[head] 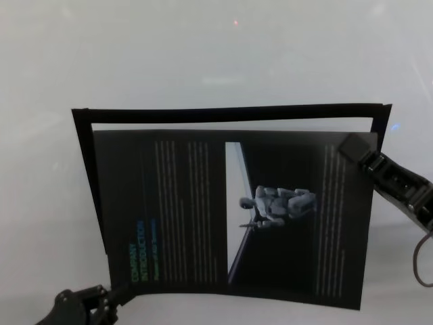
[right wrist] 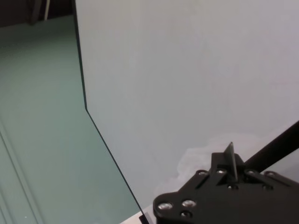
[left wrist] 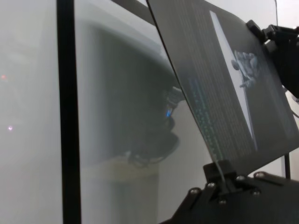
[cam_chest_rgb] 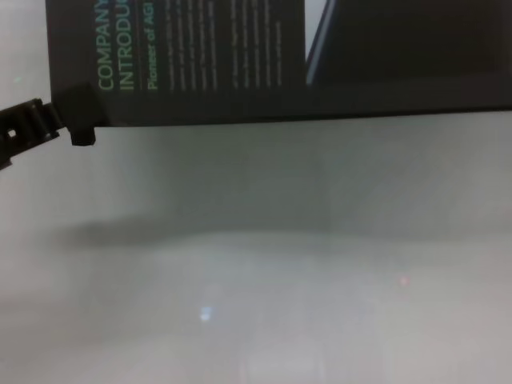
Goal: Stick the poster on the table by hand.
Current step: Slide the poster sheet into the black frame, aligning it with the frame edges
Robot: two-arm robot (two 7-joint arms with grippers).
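While it is held clear of the desk (head: 203,47), the poster (head: 203,210) is seen in the head view as a large black sheet with a green heading, columns of small pale text and a picture of a pale robot figure near its middle. It is gripped at two opposite corners and hangs above the pale surface, on which a thin black rectangular outline (head: 230,114) is marked; the sheet is seen just inside that outline, with a strip of bare desk showing along the far side. In the chest view the sheet's near edge is seen raised, with a soft shadow cast on the desk below it. The near left corner is pinched by the left gripper (head: 111,298), whose fingers (left wrist: 223,173) are closed on the sheet's edge, as is shown in the left wrist view. The far right corner is clamped by the right gripper (head: 355,147), its fingers (right wrist: 230,161) being closed on the thin edge of the sheet in the right wrist view. The sheet is tilted in the left wrist view, where the right gripper is also seen at the opposite corner. A dark cable (head: 418,261) is looped beside the right arm.
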